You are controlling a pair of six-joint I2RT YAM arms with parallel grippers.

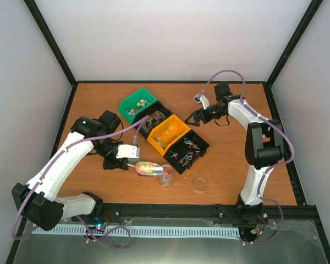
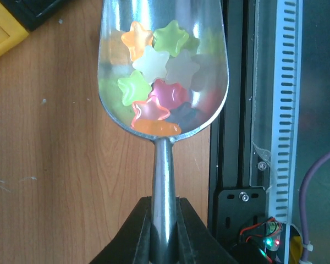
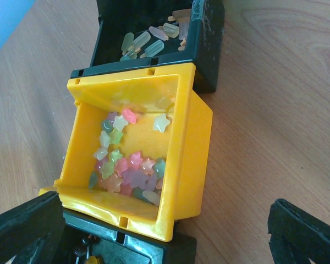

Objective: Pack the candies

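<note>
Silvery polished metal forms the scoop (image 2: 164,159), whose round handle is clamped tightly between the black fingers of the left gripper (image 2: 165,242). Its shallow, glossy bowl is loaded with translucent star-shaped candies (image 2: 154,82) in orange, green, white, pink and red, smooth and gummy-looking.

In the overhead view the loaded scoop is held well above the wooden table (image 1: 231,159), just beside a small clear jar (image 1: 166,178). A round clear lid (image 1: 199,184) lies apart to the jar's right. The load is not yet tipped in, and the jar already holds some candies.

The right gripper (image 3: 168,228) is spread wide with nothing between its jaws, hovering beside a yellow plastic bin (image 3: 192,137) in which a good heap of the same stars lies. Beyond it, a black bin (image 3: 209,49) holds pale elongated sweets (image 3: 148,41). A green bin (image 1: 133,102) and a second black bin (image 1: 154,116) complete the diagonal row.

The task is judged to be at an early or middle stage. Pouring, further scooping and probably capping the jar are left.
</note>
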